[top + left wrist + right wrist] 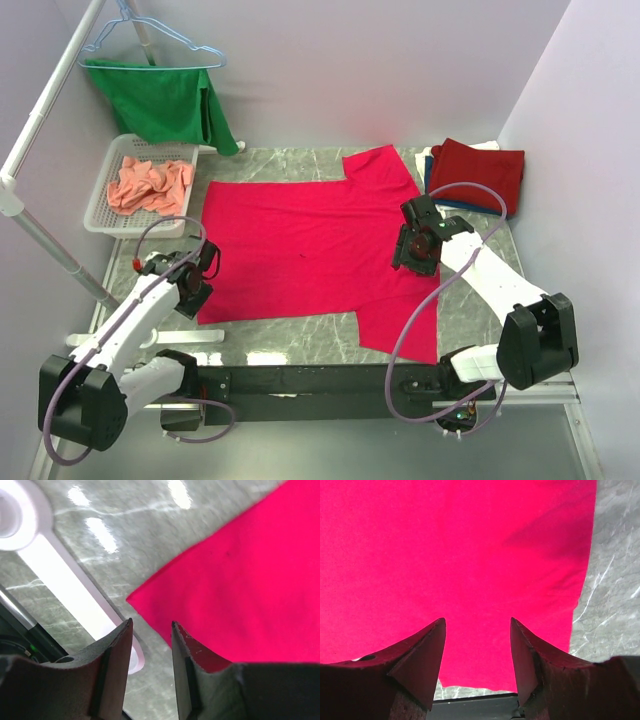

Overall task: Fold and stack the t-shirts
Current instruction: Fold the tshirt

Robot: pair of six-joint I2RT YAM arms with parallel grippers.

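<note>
Right now we see the bright pinkish-red t-shirt spread flat on the grey marbled surface. Its hem lies toward the left and its two sleeves point to the far and near sides on the right.

Our left hand sits at the near hem corner. In the left wrist view its fingers stand partly apart, with bare surface showing in the gap. The corner of the cloth lies just past the tips and the right-side finger overlaps its edge. We see nothing pinched between them. A white flat bar lies on the surface just beside that corner.

Our right hand is over the shirt between the two sleeves. In the right wrist view its fingers are spread wide above the red cloth and hold nothing. The shirt's edge and a strip of surface show to the right of them.

At the far right corner lies a folded pile with the dark red shirt on top. The edges of a blue shirt and a white shirt show beneath it.

On the left, a white basket holds the crumpled salmon-orange shirt. Behind the basket a green cloth hangs from a wire hanger on a white pole.
</note>
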